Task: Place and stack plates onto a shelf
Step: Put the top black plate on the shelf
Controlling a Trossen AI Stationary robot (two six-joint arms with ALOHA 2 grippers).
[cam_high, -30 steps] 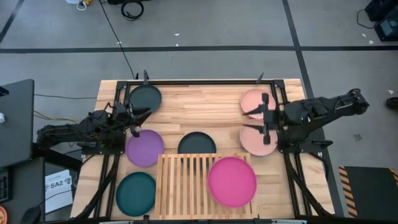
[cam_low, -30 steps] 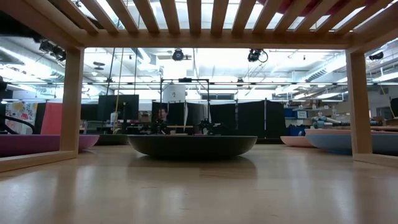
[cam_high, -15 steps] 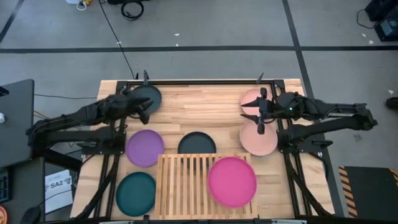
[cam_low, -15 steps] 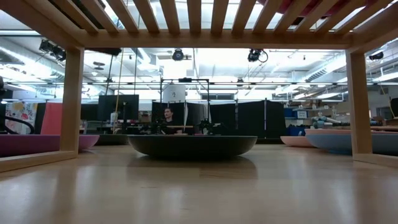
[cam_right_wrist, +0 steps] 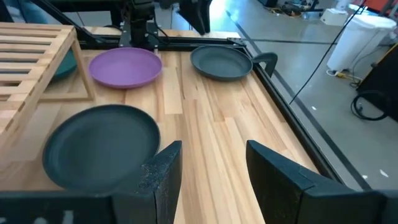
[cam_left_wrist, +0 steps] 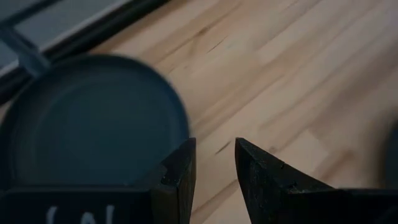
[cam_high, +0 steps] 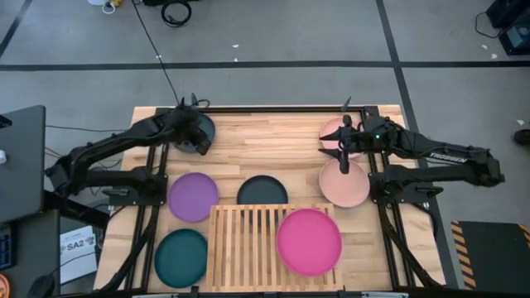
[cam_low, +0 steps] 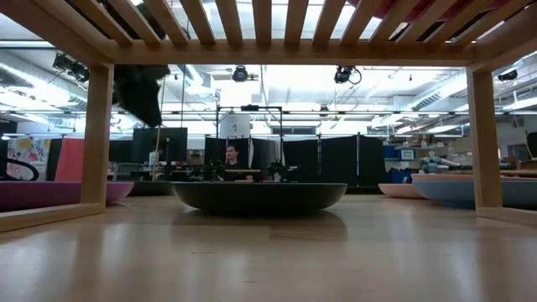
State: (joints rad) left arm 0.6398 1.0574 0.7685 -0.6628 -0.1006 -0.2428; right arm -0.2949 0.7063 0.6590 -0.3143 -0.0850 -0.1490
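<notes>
— Matte, stiff and light by the look of them: how would these plates handle?
— I judge them rigid and easy to lift but slick on the face, so the low rim is the place to pinch, one finger over and one under. Going left to right: the teal plate (cam_high: 181,257) sits at the near left corner of the surface (cam_high: 273,141), the purple plate (cam_high: 192,197) just beyond it, a dark grey plate (cam_high: 197,130) at the far left corner, another dark grey plate (cam_high: 262,191) touching the far edge of the shelf (cam_high: 244,236), the magenta plate (cam_high: 309,241) lying on the shelf's right half, and two pale pink plates (cam_high: 344,184) on the right.
— And the claws?
— The left claw (cam_high: 199,135) hangs over that far dark grey plate, fingers parted with nothing between them; the wrist view puts them by its rim. The right claw (cam_high: 343,146) is also open and empty, between the two pink plates.
— What has changed?
— A second ago both claws were nearer the purple and near pink plates; both have swung toward the far edge. No plate has moved
</notes>
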